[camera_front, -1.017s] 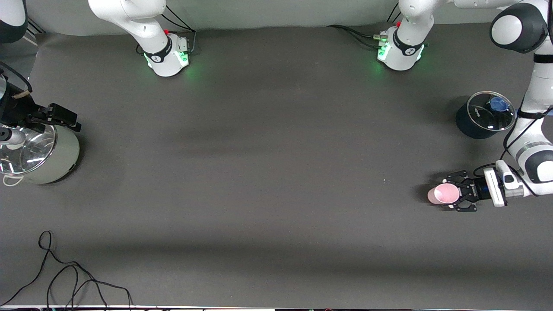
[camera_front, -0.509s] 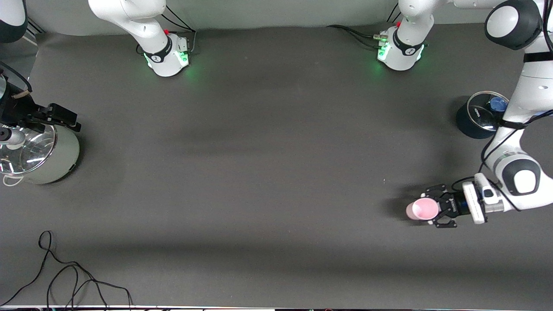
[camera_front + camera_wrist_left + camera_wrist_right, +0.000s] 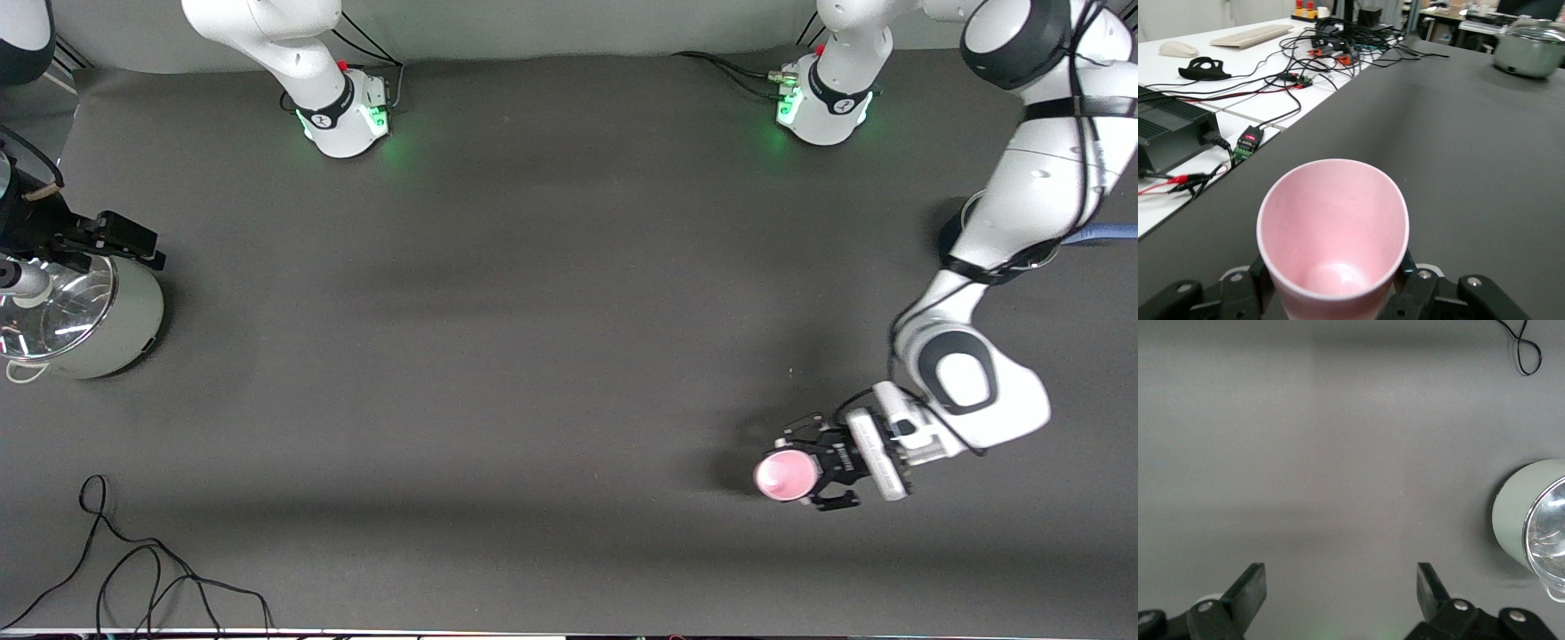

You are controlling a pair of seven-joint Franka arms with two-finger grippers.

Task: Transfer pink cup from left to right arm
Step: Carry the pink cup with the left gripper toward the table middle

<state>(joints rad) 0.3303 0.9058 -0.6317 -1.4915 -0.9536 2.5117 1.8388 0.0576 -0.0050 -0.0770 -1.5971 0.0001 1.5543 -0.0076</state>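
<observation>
Gripped shut on the pink cup (image 3: 784,476), the left tool (image 3: 811,474) has carried it nearer the front camera and toward mid-surface, starting the handover, while the right tool (image 3: 1338,593) waits wide open and empty beside the green pot (image 3: 84,320).

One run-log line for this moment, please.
left gripper: shut on pink cup, carried over table | right gripper: open, empty, waiting over table beside green pot | handover: not yet done
</observation>
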